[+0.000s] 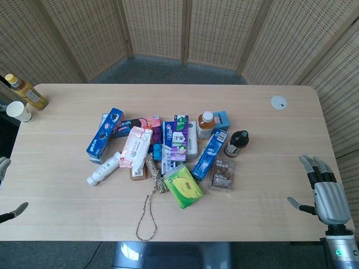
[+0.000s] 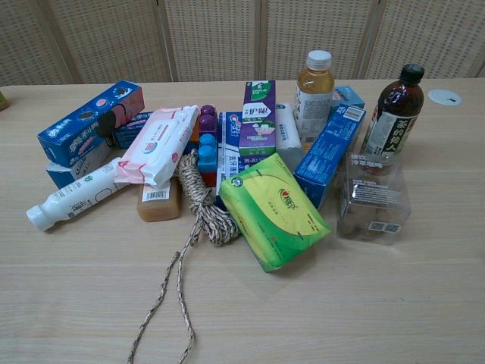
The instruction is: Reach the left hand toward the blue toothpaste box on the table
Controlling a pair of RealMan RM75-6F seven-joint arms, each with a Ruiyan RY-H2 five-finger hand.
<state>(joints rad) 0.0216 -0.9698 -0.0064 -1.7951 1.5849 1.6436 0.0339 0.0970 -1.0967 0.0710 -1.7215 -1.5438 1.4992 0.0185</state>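
Observation:
The blue toothpaste box [image 1: 209, 154] lies slanted at the right side of the pile in the middle of the table, and in the chest view the same blue toothpaste box [image 2: 331, 152] leans between a juice bottle and a dark tea bottle. My left hand [image 1: 12, 214] shows only as fingertips at the far left edge of the head view, apart and holding nothing, far from the box. My right hand [image 1: 324, 193] hovers at the table's right front edge, fingers spread and empty. The chest view shows neither hand.
The pile holds a blue cookie box [image 1: 104, 134], a pink wipes pack [image 1: 136, 148], a white bottle [image 1: 104, 168], a green tissue pack [image 1: 183, 186], a rope [image 1: 150, 196], a clear box [image 1: 222, 175] and a dark bottle [image 1: 236, 143]. A tea bottle [image 1: 27, 91] and a cup [image 1: 19, 111] stand at the back left.

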